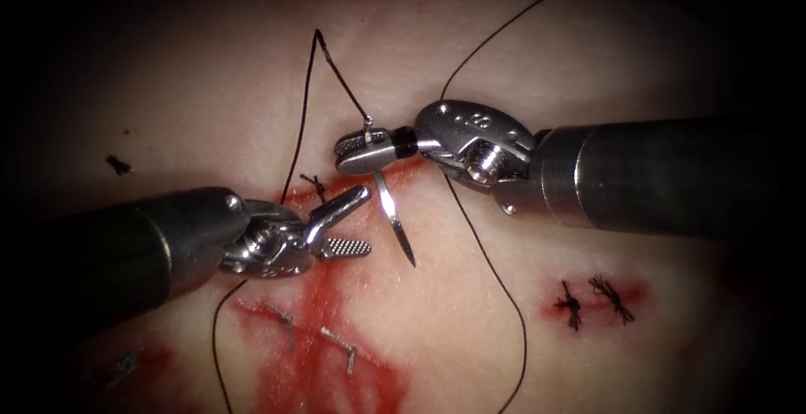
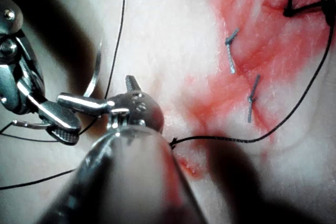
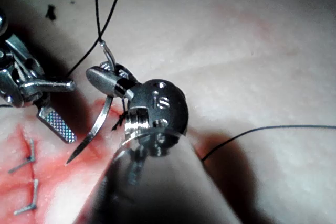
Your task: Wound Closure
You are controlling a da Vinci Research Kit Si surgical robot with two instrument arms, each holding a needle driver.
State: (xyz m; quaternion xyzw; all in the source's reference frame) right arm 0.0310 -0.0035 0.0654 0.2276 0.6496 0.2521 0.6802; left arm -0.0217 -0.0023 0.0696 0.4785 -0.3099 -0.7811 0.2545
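Steel needle was clamped in my right pincer, jaws closed on it close to the thread end, so most of the curve hung free below the jaws with the point aimed down at the tissue. From the right wrist view the tip sat just above the red fluid and I couldn't see it buried anywhere, so I'd say it was out of the tissue at that moment. The thread ran off the needle's tail, up over the tissue and back down behind my left pincer.

My left pincer was spread wide, holding nothing, parked just beside the needle's lower half, with the cut right between the two pincers.

Progress-wise: a couple of pale stitches were already sitting in the red patch below my left pincer, and two dark knots were tied off well out under my right shaft. A short cut end of thread lay off beyond my left shaft. The stretch of cut under the needle looked unclosed to me, so I reckoned at least one more stitch was left.
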